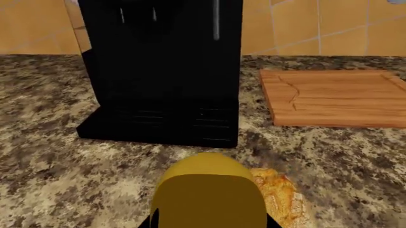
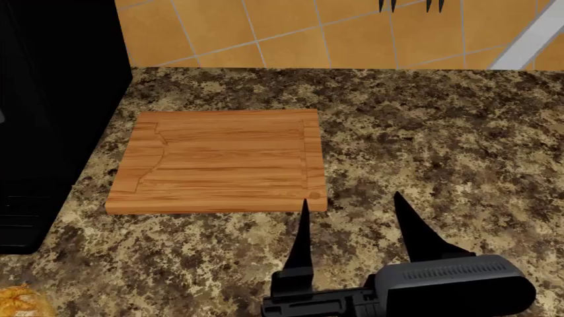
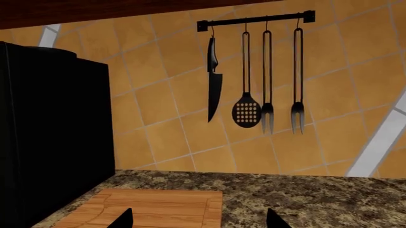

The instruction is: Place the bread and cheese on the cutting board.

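Above the counter, right gripper (image 2: pixel 352 210) wide open, empty, left gripper holding the cheese.

Granite counter (image 2: pixel 440 132), orange tiled wall (image 3: pixel 171 109), black appliance (image 1: pixel 161 71).

Kitchen, granite counter (image 2: pixel 440 132), hanging utensils (image 3: pixel 254 76) (knife, forks), orange tiles (image 3: pixel 165 104)

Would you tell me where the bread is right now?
The bread lies on the granite counter at the head view's lower left corner, near the cheese, short of the cutting board.
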